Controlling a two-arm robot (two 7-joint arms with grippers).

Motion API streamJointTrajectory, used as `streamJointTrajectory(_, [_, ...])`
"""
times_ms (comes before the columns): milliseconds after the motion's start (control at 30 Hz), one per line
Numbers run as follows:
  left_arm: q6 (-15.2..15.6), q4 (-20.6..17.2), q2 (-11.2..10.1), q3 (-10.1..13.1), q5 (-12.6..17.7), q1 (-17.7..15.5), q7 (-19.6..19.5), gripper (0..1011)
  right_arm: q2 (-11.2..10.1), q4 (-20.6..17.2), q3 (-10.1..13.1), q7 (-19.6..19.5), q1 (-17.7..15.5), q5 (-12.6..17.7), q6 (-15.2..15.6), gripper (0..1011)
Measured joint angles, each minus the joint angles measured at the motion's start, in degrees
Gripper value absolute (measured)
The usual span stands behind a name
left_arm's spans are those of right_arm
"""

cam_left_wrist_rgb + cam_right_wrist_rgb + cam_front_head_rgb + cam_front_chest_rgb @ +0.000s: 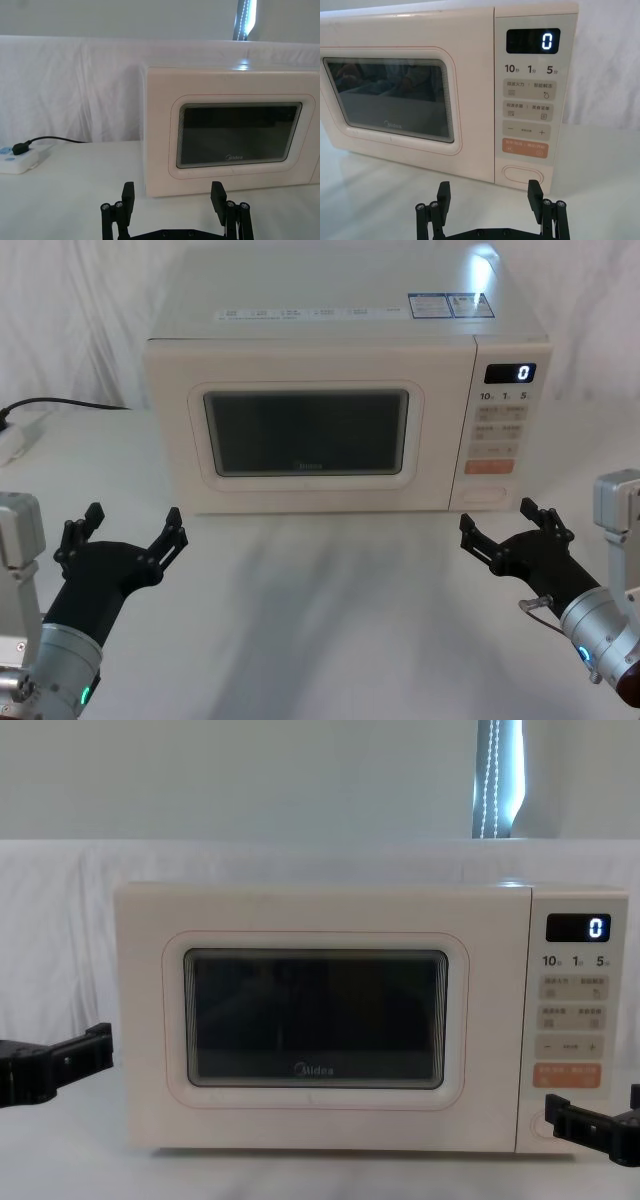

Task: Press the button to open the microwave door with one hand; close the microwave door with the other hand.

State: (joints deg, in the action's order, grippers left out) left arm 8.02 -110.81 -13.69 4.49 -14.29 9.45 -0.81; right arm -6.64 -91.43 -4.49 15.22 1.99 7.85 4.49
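The 2 black boxy grippers wait low over the white table (320,610), fingers spread wide, pinching nothing. The left gripper (130,534) is in front of the microwave's left corner. The right gripper (505,528) is just before the cream oval button (482,495), not touching. Bare table lies between them. Farther back, the cream microwave door (305,433) with its dark window is shut flat.
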Motion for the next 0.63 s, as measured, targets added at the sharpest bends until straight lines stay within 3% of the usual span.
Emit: streamJointTrajectory(633, [0.0,0.0,0.0,0.0,0.0,0.0,0.0,1001,0.0,0.0,0.0,0.0,0.0,0.0,0.0,1000])
